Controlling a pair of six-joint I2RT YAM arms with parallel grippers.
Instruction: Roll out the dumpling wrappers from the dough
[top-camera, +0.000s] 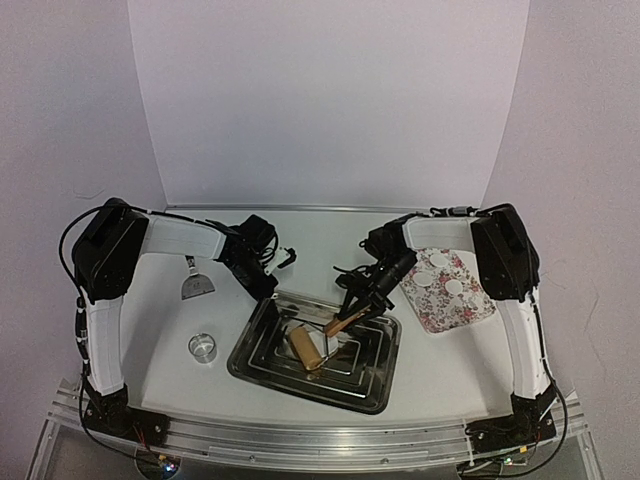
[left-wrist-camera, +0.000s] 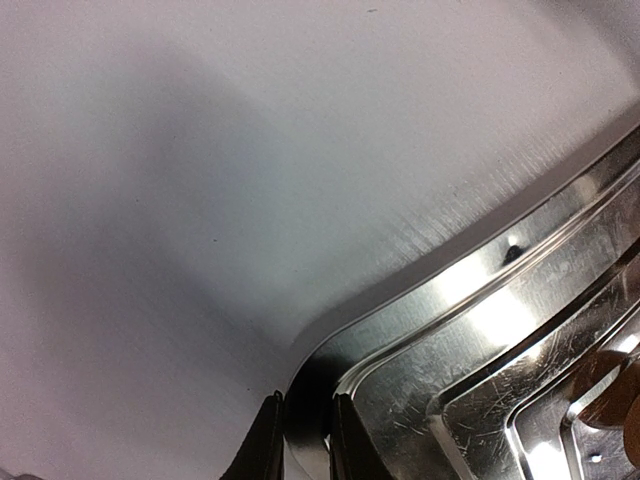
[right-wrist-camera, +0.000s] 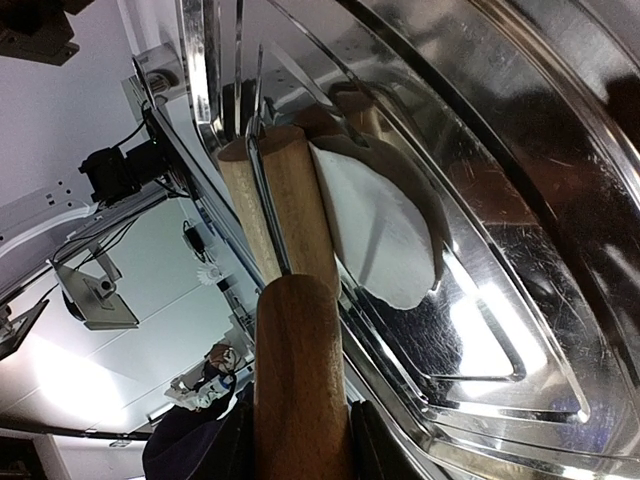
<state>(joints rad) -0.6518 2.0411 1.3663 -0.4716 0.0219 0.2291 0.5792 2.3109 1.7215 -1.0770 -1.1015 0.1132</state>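
Steel, polished and finely scratched, forms the stepped rectangular tray (top-camera: 262, 365) at lower centre. Its upper-left rim is pinched between the 2 nearly closed fingers of the left gripper (left-wrist-camera: 300, 445). A smooth wooden roller (right-wrist-camera: 295, 200) is laid on a thin white dough sheet (right-wrist-camera: 385, 235) inside the tray. The roller's handle is clasped by the right gripper (right-wrist-camera: 300, 430). Round, flat white wrappers (top-camera: 440, 263) are set on a floral plate (top-camera: 440, 315) at right of centre.
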